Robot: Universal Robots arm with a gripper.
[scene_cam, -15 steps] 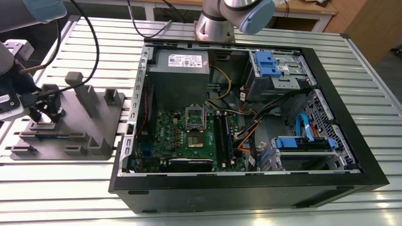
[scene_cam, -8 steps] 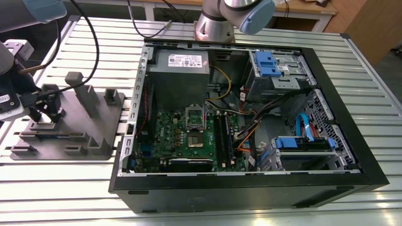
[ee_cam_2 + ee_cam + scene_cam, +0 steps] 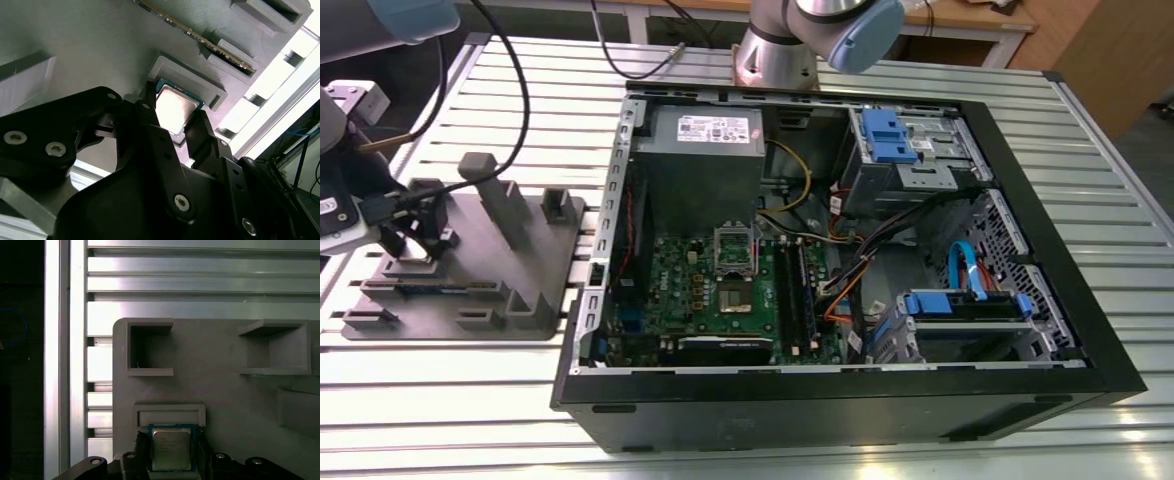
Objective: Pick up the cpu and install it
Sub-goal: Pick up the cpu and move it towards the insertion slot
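Slatted table (image 3: 454,420), computer case (image 3: 854,410) in exterior view, hand (image 3: 172,114) (image 3: 171,441) pinching cpu (image 3: 176,105) (image 3: 171,450) in both wrist views

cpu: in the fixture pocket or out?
In. In the first wrist view the cpu lies flat inside the raised frame of the grey fixture, with the gripper straddling it.

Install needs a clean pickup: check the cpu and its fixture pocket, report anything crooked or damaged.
Nothing stands out. The cpu lies flat and square in its pocket on the fixture, edges parallel to the pocket walls, with the gripper at it. No damage shows.
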